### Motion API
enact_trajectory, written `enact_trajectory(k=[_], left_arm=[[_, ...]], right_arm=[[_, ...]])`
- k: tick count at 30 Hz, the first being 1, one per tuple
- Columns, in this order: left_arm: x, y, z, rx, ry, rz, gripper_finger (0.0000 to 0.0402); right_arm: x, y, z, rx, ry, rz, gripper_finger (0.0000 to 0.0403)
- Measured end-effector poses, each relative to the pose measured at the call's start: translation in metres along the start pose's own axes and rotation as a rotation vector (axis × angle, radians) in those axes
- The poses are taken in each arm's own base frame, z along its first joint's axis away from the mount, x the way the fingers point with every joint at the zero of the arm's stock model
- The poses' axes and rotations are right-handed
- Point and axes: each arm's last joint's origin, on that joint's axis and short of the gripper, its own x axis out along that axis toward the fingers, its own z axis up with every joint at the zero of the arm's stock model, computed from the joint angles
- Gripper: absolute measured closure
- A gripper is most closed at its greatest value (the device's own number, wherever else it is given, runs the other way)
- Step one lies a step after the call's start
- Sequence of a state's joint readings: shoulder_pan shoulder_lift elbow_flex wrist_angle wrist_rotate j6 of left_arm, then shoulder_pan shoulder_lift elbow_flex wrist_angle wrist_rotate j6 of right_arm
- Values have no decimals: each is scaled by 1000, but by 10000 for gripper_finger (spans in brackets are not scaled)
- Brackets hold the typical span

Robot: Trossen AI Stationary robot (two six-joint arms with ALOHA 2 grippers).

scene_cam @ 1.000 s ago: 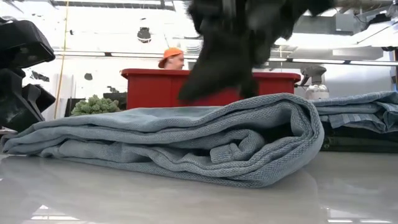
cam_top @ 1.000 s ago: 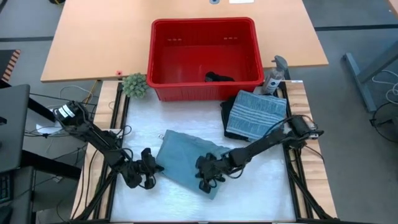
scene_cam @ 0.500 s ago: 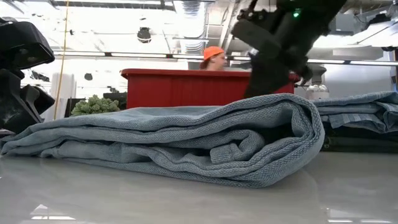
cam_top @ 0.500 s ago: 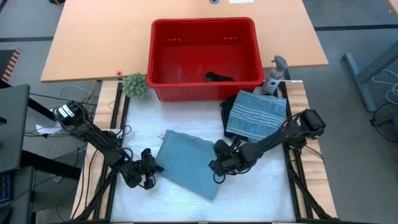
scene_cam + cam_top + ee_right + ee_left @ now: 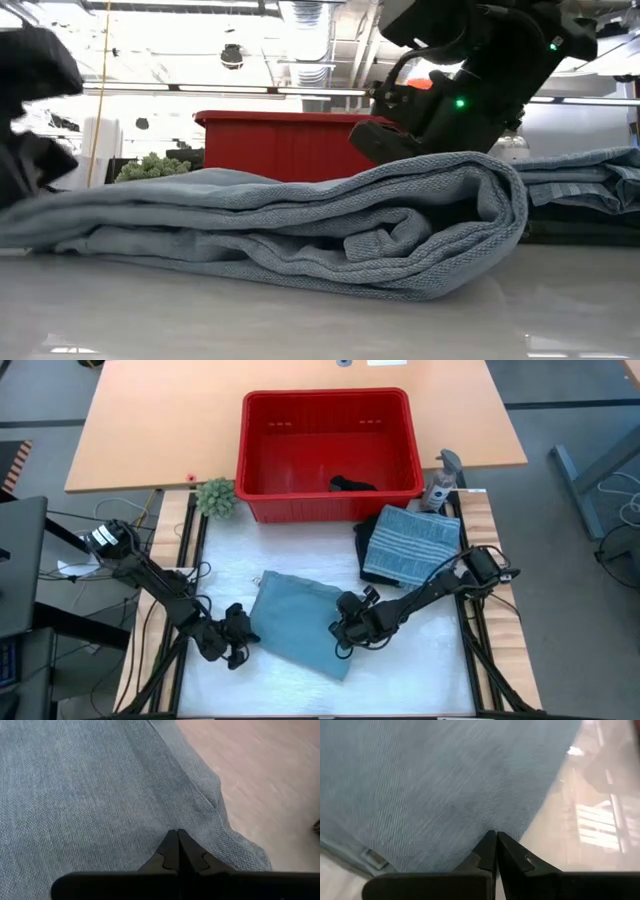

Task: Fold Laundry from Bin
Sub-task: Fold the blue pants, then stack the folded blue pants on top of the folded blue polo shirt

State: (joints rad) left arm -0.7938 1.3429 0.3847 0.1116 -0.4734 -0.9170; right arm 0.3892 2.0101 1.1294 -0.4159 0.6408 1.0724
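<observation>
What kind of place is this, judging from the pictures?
Probably a robotics lab or workshop, not a home. The white work table sits in a metal frame with loose cables, the ceiling shows bare ducts and strip lights, and a plain wooden desk stands behind the red bin.

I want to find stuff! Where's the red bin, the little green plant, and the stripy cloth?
Red bin [image 5: 258, 500]: high view, on its left wall.
Green plant [image 5: 216, 496]: high view, middle of its leaves.
Striped cloth [image 5: 412, 540]: high view, middle of its folded top.
</observation>
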Motion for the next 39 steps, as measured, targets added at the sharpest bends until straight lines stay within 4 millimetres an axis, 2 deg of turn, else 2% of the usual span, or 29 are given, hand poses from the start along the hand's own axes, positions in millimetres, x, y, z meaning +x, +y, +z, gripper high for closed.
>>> enact_trajectory(k=[5, 13, 16, 22, 27, 32, 36, 39], left_arm=[[-26, -8, 32, 25, -151, -37, 401], [-74, 10, 65, -91, -348, -43, 394], [-92, 17, 75, -126, -406, -113, 368], [-134, 25, 92, -114, -608, -289, 285], [-159, 36, 96, -129, -716, -363, 218], [-169, 41, 95, -210, -683, -501, 187], [-171, 40, 94, -258, -638, -587, 186], [-168, 38, 93, -270, -606, -599, 185]], right_arm=[[-6, -3, 7, 4, -2, 6, 387], [-20, -7, 21, 42, 3, 63, 385], [-40, -12, 34, 49, 14, 121, 371], [-98, -31, 67, 141, 9, 313, 331], [-142, -44, 86, 201, 13, 534, 283], [-173, -54, 118, 180, -203, 747, 200], [-182, -66, 146, 63, -422, 752, 142], [-177, -73, 163, -13, -465, 681, 123]])
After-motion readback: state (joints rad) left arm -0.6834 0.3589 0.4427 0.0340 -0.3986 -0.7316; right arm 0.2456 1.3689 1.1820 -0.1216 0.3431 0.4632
